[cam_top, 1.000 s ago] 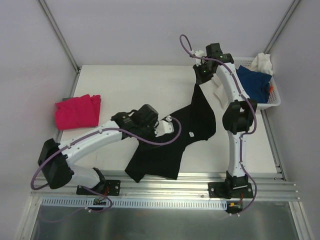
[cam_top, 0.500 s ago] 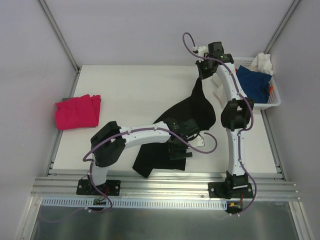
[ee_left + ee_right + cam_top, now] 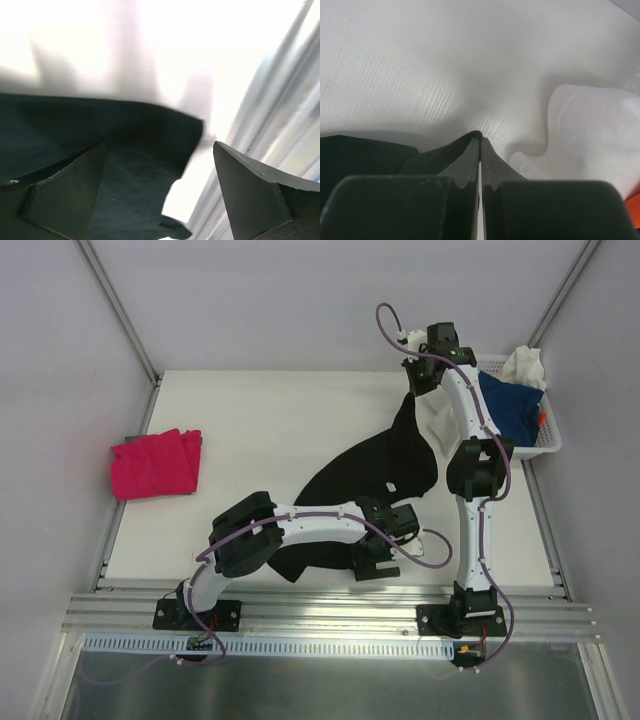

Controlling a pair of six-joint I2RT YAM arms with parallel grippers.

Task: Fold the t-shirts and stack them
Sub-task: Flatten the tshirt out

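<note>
A large black t-shirt [image 3: 385, 455] hangs stretched from my right gripper [image 3: 418, 390] down to the table's near edge. The right gripper [image 3: 480, 139] is shut on a pinched fold of the black t-shirt [image 3: 365, 150], held up at the back right. My left gripper [image 3: 378, 558] is low over the shirt's near hem. In the left wrist view its fingers [image 3: 250, 195] stand wide apart, and a corner of the black t-shirt [image 3: 75, 135] lies between them, ungripped. A magenta-pink t-shirt [image 3: 155, 462] lies folded at the left. Blue [image 3: 505, 405], white [image 3: 525, 365] and orange [image 3: 541, 417] t-shirts sit in the basket.
The white lattice basket [image 3: 545, 448] stands at the back right corner. A white cloth [image 3: 437, 425] lies on the table beside the right arm, also seen as the white cloth [image 3: 590, 135] in the right wrist view. Aluminium rails [image 3: 330, 612] run along the near edge.
My left arm has swung from the table's middle to the right and toward the near edge, across the black t-shirt. The right gripper has shifted slightly right, drawing the shirt with it.
</note>
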